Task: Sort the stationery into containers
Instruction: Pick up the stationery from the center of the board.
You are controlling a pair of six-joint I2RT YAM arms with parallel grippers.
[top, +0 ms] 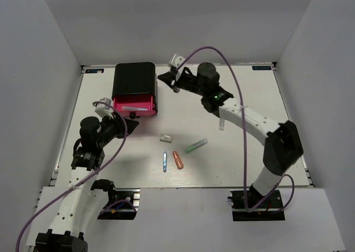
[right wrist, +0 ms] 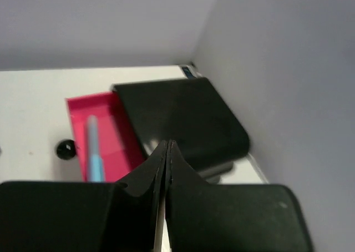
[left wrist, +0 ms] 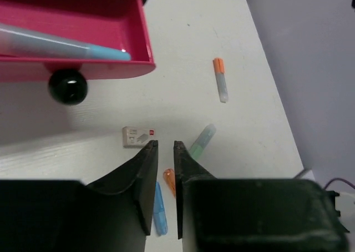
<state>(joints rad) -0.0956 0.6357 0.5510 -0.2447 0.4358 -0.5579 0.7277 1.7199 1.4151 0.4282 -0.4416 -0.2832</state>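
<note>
**Containers**
- Black box sits at the far edge of the table, left of centre.
- One pink drawer stands open out of the box's near face. Which level it belongs to, cannot tell.
- Inside it is one blue-tipped clear marker, lying along the drawer's width.
- The black knob on the drawer front faces the near edge.

**Outside any container, around the table's middle**
- White eraser lies nearest the drawer.
- Thin blue pen and stubby orange marker lie side by side toward the near edge, apart.
- Green-tipped marker lies at a slant, just right of the eraser.
- Orange-tipped marker lies further right, close under the right forearm.

**Edges and room**
- Grey walls rise along the left, far and right edges.
- Bare white surface shows between the drawer front and the eraser.
- A broader bare stretch shows along the right edge up to the far right corner.

**Arms**
- Left arm rises from the near left corner, elbow folded.
- Left gripper is just near of the knob and aimed at the table's middle. Its fingers are narrow, a thin slit between them and nothing in it.
- In the left wrist view the eraser lies just past the tips.
- Right arm reaches long from the near right corner toward the far edge.
- Right gripper is beside the box's right side. Its fingers are pressed flat together, holding nothing.
</note>
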